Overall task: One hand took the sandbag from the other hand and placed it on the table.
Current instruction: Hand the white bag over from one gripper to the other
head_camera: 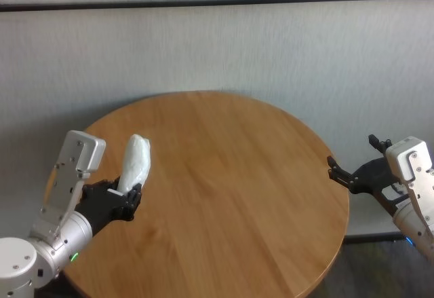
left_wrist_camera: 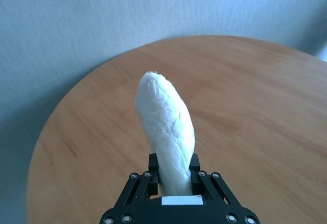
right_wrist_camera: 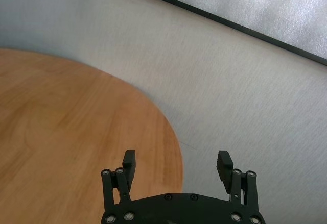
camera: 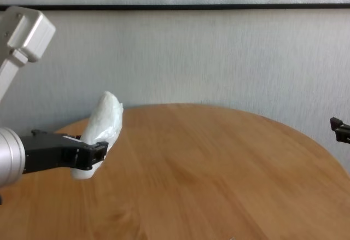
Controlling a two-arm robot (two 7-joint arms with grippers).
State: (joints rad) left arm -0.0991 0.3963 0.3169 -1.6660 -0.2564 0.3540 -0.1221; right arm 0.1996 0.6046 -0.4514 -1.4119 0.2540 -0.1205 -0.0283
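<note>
Head view: round wooden table [head_camera: 224,189] against pale grey wall [head_camera: 271,47]. Left gripper [head_camera: 125,199] over table's left side, fingers pinching sandbag [head_camera: 135,162] at lower end, bag upright, off surface. Right gripper [head_camera: 352,174] at right rim, fingers spread, holding nothing.

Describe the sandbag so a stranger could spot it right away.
Start at the round wooden table, then its left edge, where the left claw is shut on the sandbag. It is the only white thing there: a wrinkled, loaf-shaped pouch pointing up.

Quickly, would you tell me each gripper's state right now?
Left gripper: shut on the sandbag, above the table.
Right gripper: open, empty.
</note>
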